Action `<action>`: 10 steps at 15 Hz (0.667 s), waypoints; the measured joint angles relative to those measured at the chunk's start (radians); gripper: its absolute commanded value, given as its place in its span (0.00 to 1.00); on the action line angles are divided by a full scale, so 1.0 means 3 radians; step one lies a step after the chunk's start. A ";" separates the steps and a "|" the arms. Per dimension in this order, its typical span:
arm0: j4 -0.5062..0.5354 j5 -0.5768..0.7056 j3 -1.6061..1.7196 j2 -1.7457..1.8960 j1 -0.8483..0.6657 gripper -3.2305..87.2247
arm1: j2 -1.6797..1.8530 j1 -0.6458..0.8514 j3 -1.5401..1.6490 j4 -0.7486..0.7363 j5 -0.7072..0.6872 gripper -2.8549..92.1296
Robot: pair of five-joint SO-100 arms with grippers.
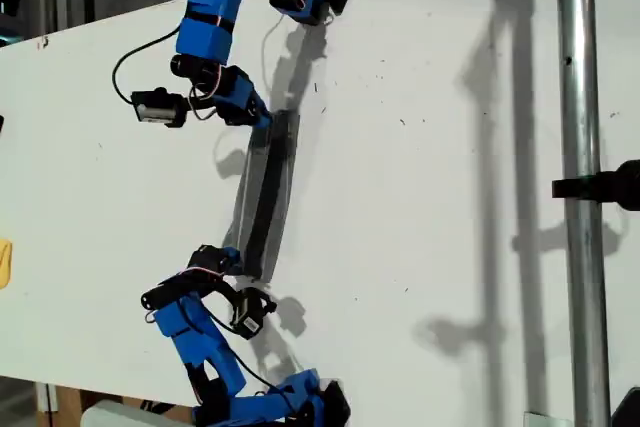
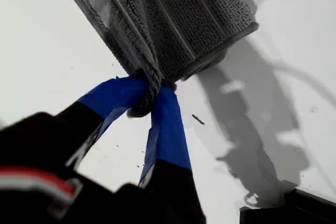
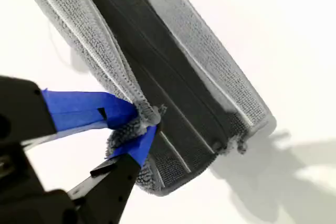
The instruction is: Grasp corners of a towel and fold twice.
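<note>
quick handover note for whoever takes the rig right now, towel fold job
My first tool: shut on a corner of the towel.
My second tool: shut on another towel corner.
Towel: stretched between the two arms over the white table, in a narrow band with only one long edge lifted.
Done: both ends gripped, cloth gathered double, so a fold seems under way.
Left: lay it flat, release, then make whatever fold remains. I cannot tell from these views which arm in the exterior view is which.

The exterior camera looks down from high up at the white tabletop point(image 1: 420, 197), well back. Each wrist camera rides close behind its jaws (very near), all sharing the thin grey white-striped towel point(image 1: 265, 197).
</note>
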 measured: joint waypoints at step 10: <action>-0.0542 -0.0230 0.0813 -0.0245 -0.0097 0.22 | -0.0619 0.0092 0.0752 -0.1002 0.0072 0.03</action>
